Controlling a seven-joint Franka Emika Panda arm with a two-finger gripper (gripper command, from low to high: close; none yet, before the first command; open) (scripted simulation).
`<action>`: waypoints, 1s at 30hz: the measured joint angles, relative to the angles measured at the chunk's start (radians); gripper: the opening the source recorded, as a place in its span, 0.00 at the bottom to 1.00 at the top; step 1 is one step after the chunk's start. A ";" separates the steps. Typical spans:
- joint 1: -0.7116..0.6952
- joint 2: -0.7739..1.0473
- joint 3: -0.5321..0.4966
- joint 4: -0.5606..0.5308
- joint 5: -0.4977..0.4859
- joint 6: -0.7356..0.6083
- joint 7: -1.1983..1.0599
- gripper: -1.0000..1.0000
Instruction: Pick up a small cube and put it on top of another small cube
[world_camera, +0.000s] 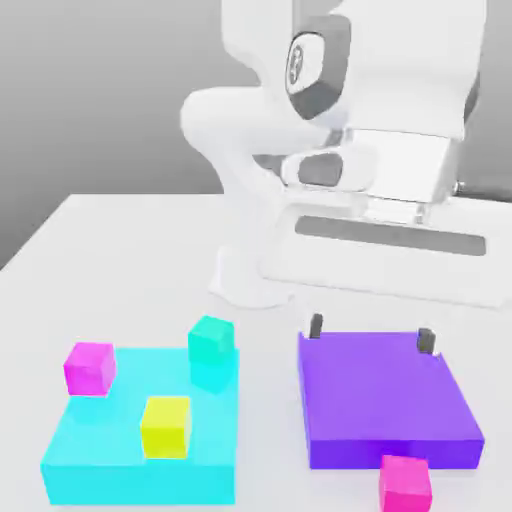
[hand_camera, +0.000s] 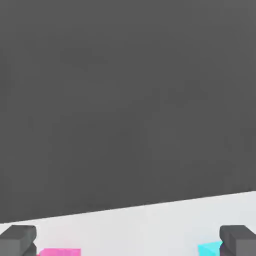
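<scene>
1. The purple slab (world_camera: 385, 400) serves as the landmark: a flat, square, matte violet block with crisp edges, lying on the smooth pale-grey table (world_camera: 120, 260).
2. The gripper (world_camera: 370, 333) hangs at the slab's far edge. Its two dark grey, blocky fingertips (world_camera: 316, 324) stand wide apart, one near each far corner, with nothing between them.
3. In the hand view the same fingertips (hand_camera: 18, 239) appear as rounded dark grey blocks set far apart.
4. The hot-pink cube (world_camera: 405, 483), plain and sharp-cornered, sits on the table just beside the slab's near edge, toward the exterior view's right.
5. In the hand view a strip of the same pink (hand_camera: 59, 251) shows next to one fingertip.
6. A cyan slab (world_camera: 110, 465), flat, glossy and wider than any cube, lies well to the purple slab's left in the exterior view.
7. On the cyan slab rest three small cubes: a magenta cube (world_camera: 90, 367) at its far-left corner, a yellow cube (world_camera: 165, 426) near the middle, and a teal cube (world_camera: 211, 340) at the far corner closest to the purple slab.
8. The arm's white, smooth, rounded body (world_camera: 330, 130) rises behind the purple slab.
</scene>
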 joint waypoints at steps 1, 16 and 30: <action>0.007 0.034 0.001 -0.002 -0.003 0.012 0.017 0.50; 0.119 0.434 -0.049 0.017 -0.043 0.230 0.161 0.00; -0.037 0.123 -0.073 -0.067 0.163 0.016 0.247 0.00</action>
